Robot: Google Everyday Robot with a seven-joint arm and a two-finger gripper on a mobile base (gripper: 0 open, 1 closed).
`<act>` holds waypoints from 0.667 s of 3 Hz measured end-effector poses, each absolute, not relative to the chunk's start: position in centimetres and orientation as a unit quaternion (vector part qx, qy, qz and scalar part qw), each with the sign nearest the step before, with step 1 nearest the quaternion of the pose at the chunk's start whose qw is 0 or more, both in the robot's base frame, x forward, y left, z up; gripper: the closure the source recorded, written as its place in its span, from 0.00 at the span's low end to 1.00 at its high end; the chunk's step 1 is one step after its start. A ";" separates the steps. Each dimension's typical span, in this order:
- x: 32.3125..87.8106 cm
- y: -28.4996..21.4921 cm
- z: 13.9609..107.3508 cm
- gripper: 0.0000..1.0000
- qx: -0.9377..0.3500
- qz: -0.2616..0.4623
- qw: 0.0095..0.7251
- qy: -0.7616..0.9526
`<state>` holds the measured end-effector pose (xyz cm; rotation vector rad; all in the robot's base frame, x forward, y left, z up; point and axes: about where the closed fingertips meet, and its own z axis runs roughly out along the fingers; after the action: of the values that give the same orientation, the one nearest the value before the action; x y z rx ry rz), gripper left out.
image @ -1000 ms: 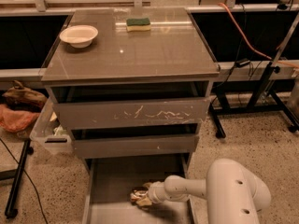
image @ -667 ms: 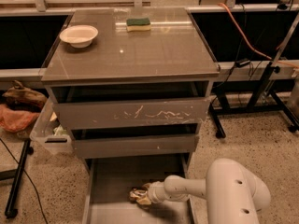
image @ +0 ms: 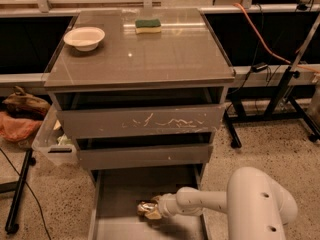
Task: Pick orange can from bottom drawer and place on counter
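Note:
The orange can (image: 146, 208), a small shiny crinkled gold-brown thing, is held in my gripper just above the grey floor of the open bottom drawer (image: 117, 194). My gripper (image: 155, 210) reaches into the drawer from the right on a white arm (image: 210, 201) and is closed on the can. The counter (image: 150, 54) is the glossy grey-brown top of the cabinet, above the drawers.
A white bowl (image: 84, 37) and a green-and-yellow sponge (image: 148, 25) sit on the counter. The scratched drawer front (image: 140, 121) and the narrow middle drawer (image: 145, 155) overhang the bottom drawer. A clear plastic bin (image: 52, 144) stands left; black stand legs (image: 280, 104) stand right.

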<state>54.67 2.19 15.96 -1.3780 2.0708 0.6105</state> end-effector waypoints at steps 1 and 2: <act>55.8 3.1 21.8 1.00 -0.512 0.204 0.301 0.778; 56.4 3.0 25.2 1.00 -0.523 0.178 0.320 0.770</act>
<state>56.42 2.95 25.21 -1.3738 2.0234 0.4684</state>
